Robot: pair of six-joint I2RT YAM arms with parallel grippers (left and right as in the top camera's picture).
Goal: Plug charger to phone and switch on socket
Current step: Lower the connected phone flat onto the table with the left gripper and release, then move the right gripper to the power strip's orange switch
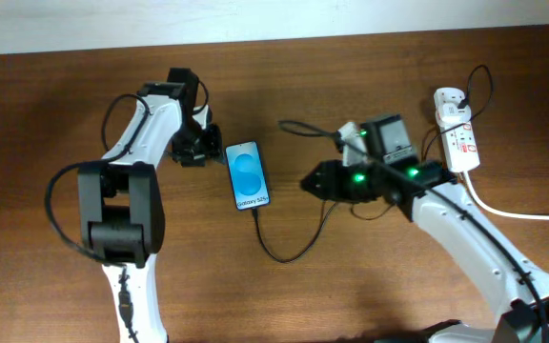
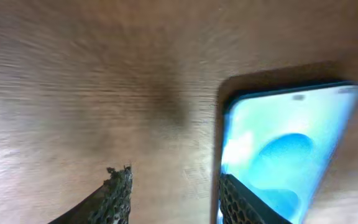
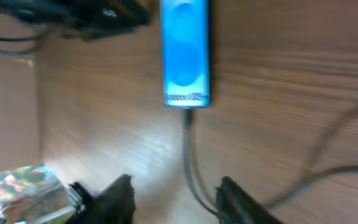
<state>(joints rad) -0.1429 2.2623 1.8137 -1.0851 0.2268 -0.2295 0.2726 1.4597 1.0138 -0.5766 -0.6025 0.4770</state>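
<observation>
The phone [image 1: 248, 175] lies flat on the wooden table with its blue screen up; it also shows in the left wrist view [image 2: 284, 149] and the right wrist view [image 3: 184, 53]. The charger cable [image 1: 289, 250] runs from the phone's bottom edge in a loop toward the right; its tip sits at the phone's port [image 3: 188, 116]. The socket [image 1: 457, 133] lies at the far right with its thick white cord. My left gripper [image 1: 201, 148] is open beside the phone's left edge [image 2: 173, 186]. My right gripper [image 1: 311, 183] is open and empty, right of the phone, over the cable [image 3: 173, 196].
The small black-and-grey box [image 1: 389, 138] is part of my right arm, near the socket. A white wall edge runs along the table's back. A shiny object [image 3: 17, 193] shows at the lower left of the right wrist view.
</observation>
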